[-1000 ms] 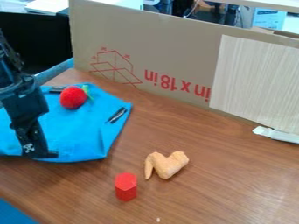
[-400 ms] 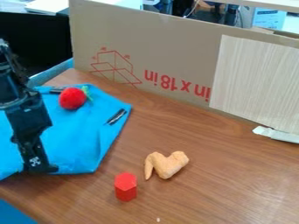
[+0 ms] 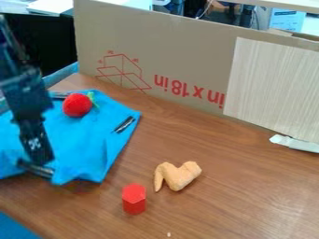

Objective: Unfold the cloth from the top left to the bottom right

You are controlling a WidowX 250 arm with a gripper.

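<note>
Blue cloth (image 3: 90, 137) is spread rumpled on the bench (image 3: 230, 200), hand (image 3: 37, 169) raised over its near edge, prob placed there to work that edge. Can't tell if it's clamped, tbh. Strawberry (image 3: 77, 105) on top could drag; red block (image 3: 134, 199) and wing (image 3: 177, 176) might block spreading rightward.

Cam looks down aslant at tbl (image 3: 205, 140), prob. fairly near.
</note>
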